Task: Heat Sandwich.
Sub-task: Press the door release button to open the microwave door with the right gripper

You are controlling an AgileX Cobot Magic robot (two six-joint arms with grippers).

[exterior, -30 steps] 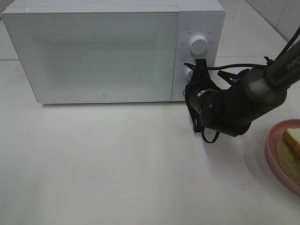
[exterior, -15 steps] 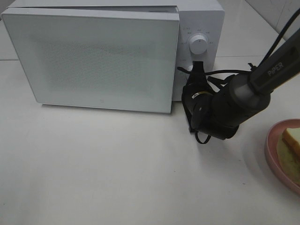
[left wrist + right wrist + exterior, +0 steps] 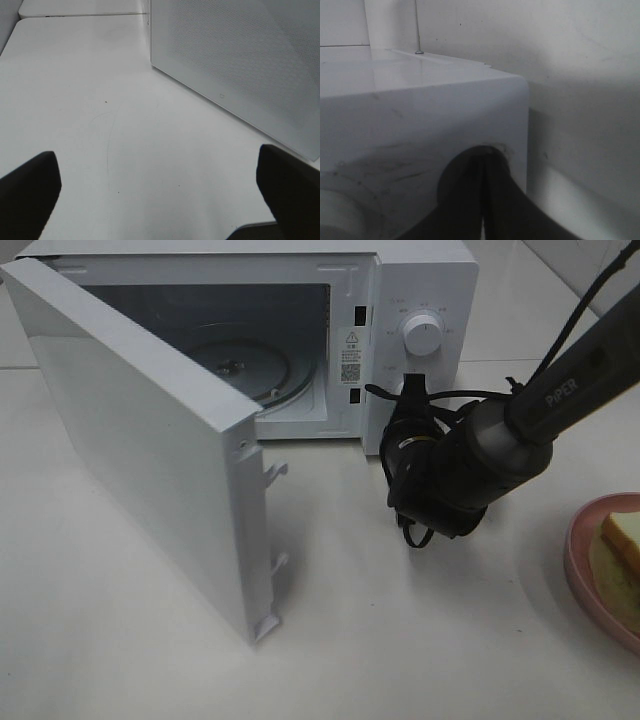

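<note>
The microwave (image 3: 425, 295) is pictured with its door (image 3: 140, 460) open and a glass turntable (image 3: 250, 365) inside. The sandwich (image 3: 625, 540) is kept on a plate (image 3: 580, 550) at right. The right gripper (image 3: 413, 390) is closed against the panel, and the left gripper (image 3: 159, 192) is spread wide, empty.

Sandwich (image 3: 622, 538) on plate (image 3: 575, 562), well right of the microwave (image 3: 448, 298).

The microwave (image 3: 430, 285) is white, and its door (image 3: 235, 60) carries a fine pattern of small grey dots. The bench (image 3: 420, 650) is white too. The plate (image 3: 578, 575) is pink. The sandwich (image 3: 622, 540) has a golden-orange crust, and the layer below seems yellowish. The right arm (image 3: 470, 470) is black.
</note>
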